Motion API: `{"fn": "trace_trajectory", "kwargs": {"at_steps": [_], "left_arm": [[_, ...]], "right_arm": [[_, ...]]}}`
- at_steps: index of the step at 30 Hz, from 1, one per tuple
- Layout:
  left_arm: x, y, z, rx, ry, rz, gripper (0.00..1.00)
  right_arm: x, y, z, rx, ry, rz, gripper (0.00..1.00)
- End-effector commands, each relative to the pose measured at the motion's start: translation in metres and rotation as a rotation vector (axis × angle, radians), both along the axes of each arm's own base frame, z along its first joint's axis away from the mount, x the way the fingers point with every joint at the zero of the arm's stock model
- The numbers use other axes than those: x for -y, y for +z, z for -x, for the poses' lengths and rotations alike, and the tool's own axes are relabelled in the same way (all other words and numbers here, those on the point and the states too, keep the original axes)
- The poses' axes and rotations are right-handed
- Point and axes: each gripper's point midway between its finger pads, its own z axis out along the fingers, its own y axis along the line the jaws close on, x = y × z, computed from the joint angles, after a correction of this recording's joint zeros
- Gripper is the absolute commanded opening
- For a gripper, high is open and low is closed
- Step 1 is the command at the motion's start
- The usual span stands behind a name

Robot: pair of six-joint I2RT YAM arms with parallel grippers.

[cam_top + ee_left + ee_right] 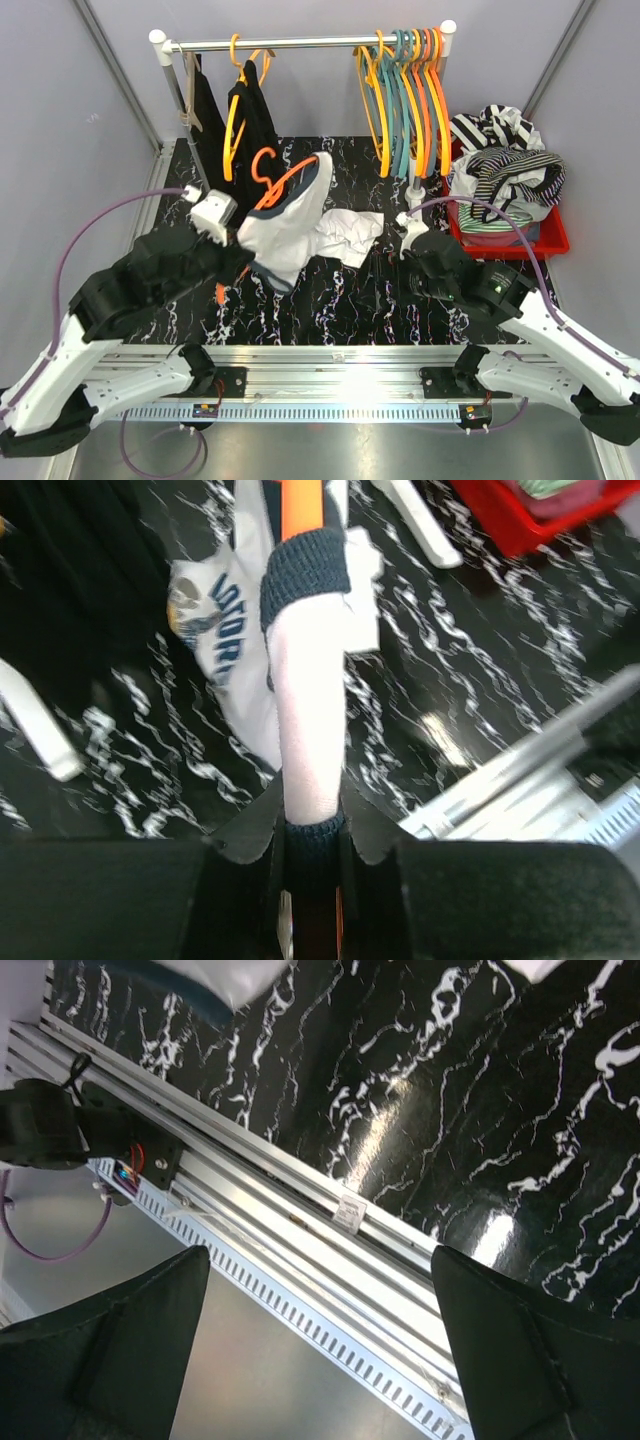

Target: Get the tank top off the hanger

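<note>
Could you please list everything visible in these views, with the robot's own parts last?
tank top: one, white with dark trim, on the hanger
hanger: one, orange, inside the tank top
white garment: one, on the table
black garments: at least two, left on the rail
empty hangers: several, orange and teal, rail's right
bin: one, red, far right, holds striped clothes
left gripper: black, shut on tank top
right gripper: black, open, empty

Black, white-veined tabletop (pixel 330 300), glossy under the lights. Carries a crumpled white garment (pixel 345 235) at centre and, at the right edge, a red bin (pixel 510 242) heaped with striped clothes (pixel 505 165). Holds the clothes rack (pixel 300 43) at the back, with a silver rail (pixel 340 365) along the near edge.
</note>
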Motion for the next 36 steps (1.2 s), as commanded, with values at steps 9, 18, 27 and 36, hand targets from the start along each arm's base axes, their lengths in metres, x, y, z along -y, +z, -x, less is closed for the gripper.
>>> {"fn": "trace_trajectory", "kwargs": {"at_steps": [9,18,27,36], "left_arm": [[-0.001,-0.042,0.1,-0.358,-0.193,0.208,0.0],[-0.013,-0.054,0.115,-0.412,-0.204,0.162,0.0],[-0.019,-0.041,0.106,-0.336,-0.16,0.2,0.0],[-0.015,-0.038,0.106,-0.328,-0.191,0.2,0.0]], "right_arm": [[-0.069,0.068,-0.054,0.125,-0.089,-0.3,1.0],[-0.099,0.044,-0.099,0.007,-0.274,-0.204,1.0],[-0.101,0.007,-0.097,-0.128,-0.348,-0.133,0.83],[-0.099,-0.007,-0.105,-0.112,-0.37,-0.093,0.57]]}}
